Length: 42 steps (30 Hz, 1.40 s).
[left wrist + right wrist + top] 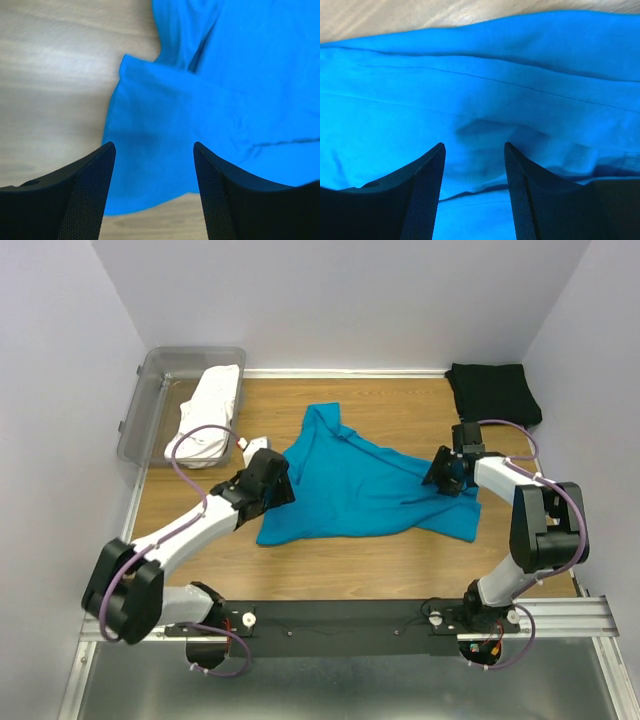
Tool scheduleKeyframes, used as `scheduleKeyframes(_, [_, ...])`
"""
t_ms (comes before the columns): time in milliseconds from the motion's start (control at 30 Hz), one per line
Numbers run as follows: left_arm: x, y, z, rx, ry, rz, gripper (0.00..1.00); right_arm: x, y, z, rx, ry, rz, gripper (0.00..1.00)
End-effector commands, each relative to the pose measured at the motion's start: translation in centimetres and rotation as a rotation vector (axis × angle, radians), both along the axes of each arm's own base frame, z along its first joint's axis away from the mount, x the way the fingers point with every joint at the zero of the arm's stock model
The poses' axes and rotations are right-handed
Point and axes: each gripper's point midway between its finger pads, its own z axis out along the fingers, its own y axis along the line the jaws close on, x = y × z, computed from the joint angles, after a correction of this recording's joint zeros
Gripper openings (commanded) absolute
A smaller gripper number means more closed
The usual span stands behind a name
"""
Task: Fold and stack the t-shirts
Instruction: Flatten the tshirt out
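A bright teal-blue t-shirt (360, 485) lies crumpled and partly spread in the middle of the wooden table. My left gripper (275, 485) is open and hovers over its left sleeve (165, 130), holding nothing. My right gripper (445, 475) is open over the shirt's right side (480, 100), jaws apart above the cloth. A black t-shirt (492, 392) lies folded at the far right corner. A white t-shirt (208, 416) hangs over the edge of the tub at the far left.
A clear grey plastic tub (160, 390) stands at the far left corner of the wooden table (340, 560). White walls close in the back and both sides. A metal rail (350, 625) carries the arm bases at the near edge.
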Motion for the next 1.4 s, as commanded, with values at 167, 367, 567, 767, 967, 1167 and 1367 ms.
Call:
scheduleKeyframes(167, [6.4, 1.0, -0.5, -0.054, -0.035, 0.159, 0.71, 0.0, 0.4, -1.1, -0.016, 0.026, 0.052, 0.58])
scheduleKeyframes(367, [7.3, 0.8, -2.2, -0.118, 0.057, 0.267, 0.63, -0.4, 0.8, -1.1, 0.003, 0.024, 0.062, 0.58])
scheduleKeyframes(567, [7.4, 0.7, -4.3, -0.123, 0.166, 0.343, 0.54, -0.7, 1.3, -0.9, 0.030, 0.010, 0.072, 0.59])
scheduleKeyframes(767, [6.6, 1.4, -5.7, -0.096, 0.217, 0.408, 0.51, -0.8, 1.6, -1.0, 0.045, 0.002, 0.082, 0.59])
scheduleKeyframes(967, [6.6, 1.5, -6.6, -0.078, 0.246, 0.421, 0.50, -0.8, 1.7, -1.4, 0.051, 0.007, 0.091, 0.59])
scheduleKeyframes(1167, [5.7, 1.9, -7.7, -0.066, 0.274, 0.429, 0.33, -0.8, 1.7, -1.9, 0.051, 0.013, 0.084, 0.59])
scheduleKeyframes(1367, [6.0, 2.9, -5.3, -0.029, 0.207, 0.427, 0.00, 0.1, 1.7, -2.1, 0.049, 0.006, 0.065, 0.59])
